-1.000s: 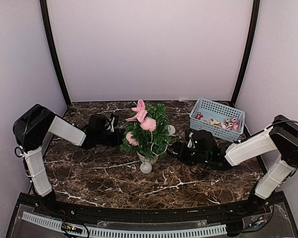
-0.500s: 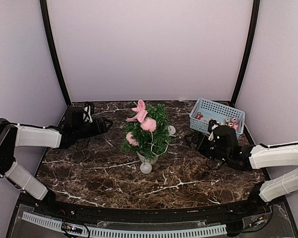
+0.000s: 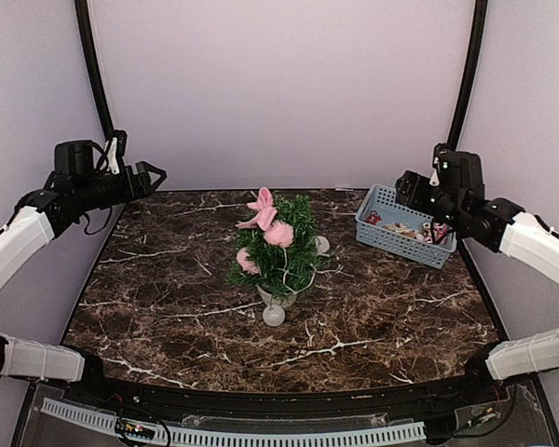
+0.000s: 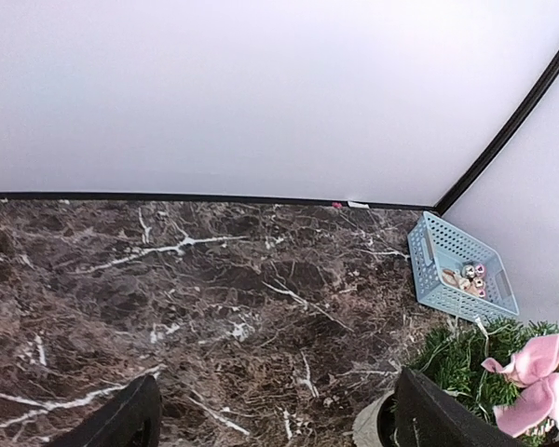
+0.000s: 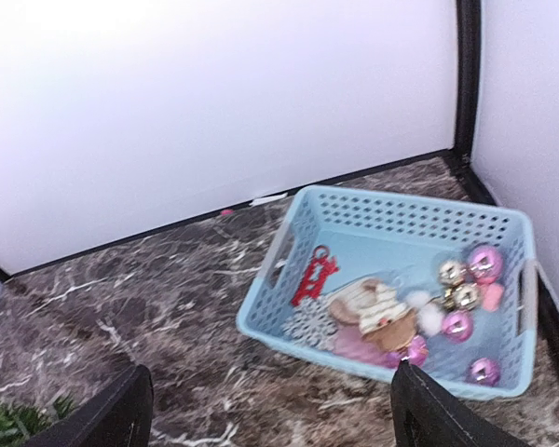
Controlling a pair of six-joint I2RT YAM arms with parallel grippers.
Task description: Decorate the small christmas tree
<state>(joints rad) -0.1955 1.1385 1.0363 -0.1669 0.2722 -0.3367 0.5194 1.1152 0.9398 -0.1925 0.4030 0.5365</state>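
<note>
Your small christmas tree (image 3: 278, 250) stands upright in its white pot (image 3: 278, 297) at the middle of the marble counter (image 3: 158, 279), well apart from both arms. It carries a pink bow (image 3: 260, 209) at the top and a pink pom-pom (image 3: 279, 234) just below that. Another pink piece sits lower on the tree's left side. One pale ball (image 3: 274, 315) hangs from the tree just in front of the pot. A second one (image 3: 321, 244) hangs on the tree's right side.

The light-blue basket (image 5: 391, 201) sits in the far right corner, turned at an angle to the edges. In it you have:
- a red ornament (image 5: 314, 276) near the left wall
- a white snowflake (image 5: 309, 328) beside that
- a cupcake-shaped piece (image 5: 380, 312) in the middle
- pink baubles (image 5: 485, 262) and gold baubles (image 5: 456, 284) gathered toward the right end

Your left gripper (image 3: 149, 177) hangs high over the far left corner with its fingers spread wide and nothing between them. Your right gripper (image 3: 408, 186) hangs high over the far right corner, above the basket. Its fingers are also wide apart and empty. Neither touches the tree or the basket.
</note>
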